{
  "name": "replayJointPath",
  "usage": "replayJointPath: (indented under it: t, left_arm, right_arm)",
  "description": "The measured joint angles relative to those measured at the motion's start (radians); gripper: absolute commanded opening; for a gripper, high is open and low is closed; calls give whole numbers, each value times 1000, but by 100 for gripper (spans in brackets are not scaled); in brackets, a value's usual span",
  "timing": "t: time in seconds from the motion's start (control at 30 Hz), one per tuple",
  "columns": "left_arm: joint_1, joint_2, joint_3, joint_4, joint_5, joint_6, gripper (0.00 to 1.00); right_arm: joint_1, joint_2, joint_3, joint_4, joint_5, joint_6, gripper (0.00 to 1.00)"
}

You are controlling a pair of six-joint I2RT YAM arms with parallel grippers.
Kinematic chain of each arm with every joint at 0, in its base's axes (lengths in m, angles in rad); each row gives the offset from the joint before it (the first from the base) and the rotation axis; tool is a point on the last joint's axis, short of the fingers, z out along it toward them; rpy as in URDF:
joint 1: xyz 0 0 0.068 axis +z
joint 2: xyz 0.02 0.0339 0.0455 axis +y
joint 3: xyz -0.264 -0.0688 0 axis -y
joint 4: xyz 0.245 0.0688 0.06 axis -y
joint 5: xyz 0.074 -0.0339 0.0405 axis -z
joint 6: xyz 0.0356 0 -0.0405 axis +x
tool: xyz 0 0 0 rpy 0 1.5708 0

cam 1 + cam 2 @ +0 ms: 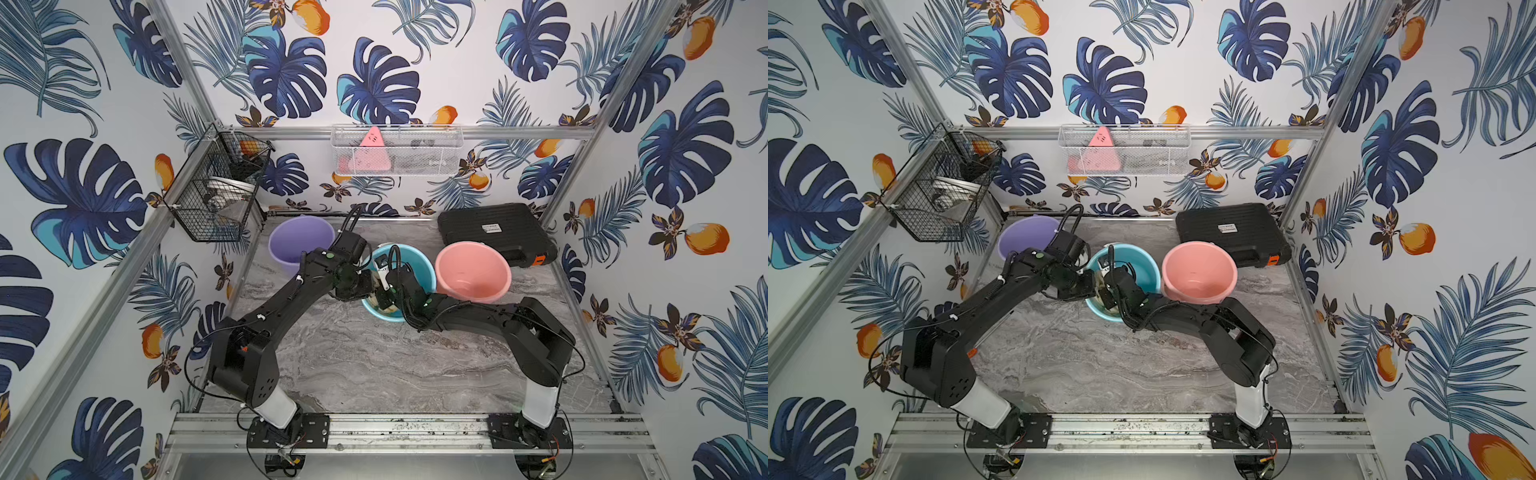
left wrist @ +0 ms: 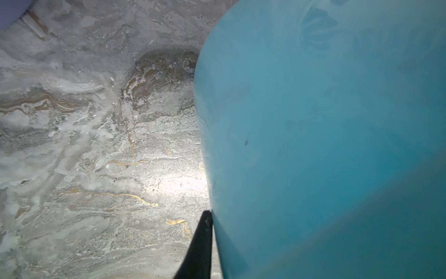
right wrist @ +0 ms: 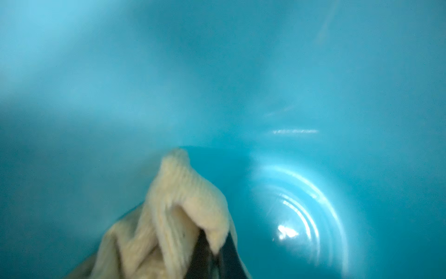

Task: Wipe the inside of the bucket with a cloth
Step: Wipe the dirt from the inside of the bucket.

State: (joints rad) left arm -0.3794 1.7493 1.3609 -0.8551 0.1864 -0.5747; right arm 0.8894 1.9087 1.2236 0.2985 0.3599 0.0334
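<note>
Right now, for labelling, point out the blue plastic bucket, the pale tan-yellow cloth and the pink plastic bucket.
blue plastic bucket (image 1: 417, 266): in a top view, inner wall.
pale tan-yellow cloth (image 3: 178, 193): right wrist view, bunched fold.
pink plastic bucket (image 1: 469, 270): in a top view, inner wall.

Blurred cloth (image 3: 173, 205), partly out of frame

Staged robot lab cell: aluminium frame (image 1: 519, 133), leaf-print wall panels (image 1: 457, 62), marble-look tabletop (image 1: 374, 365), robot arms (image 1: 270, 307) on a base rail (image 1: 407, 432)
</note>
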Motion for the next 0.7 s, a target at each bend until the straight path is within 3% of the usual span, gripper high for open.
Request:
replayJointPath:
  t: [0.33,0.7]
  left_arm:
    - [3,-2,-13,61,23,-9,0]
    - [31,8,34,60,-5,-28,0]
  right_arm:
    - [-22,131,175,39,367,-71,0]
    - [-74,53,144,-108,493,13,0]
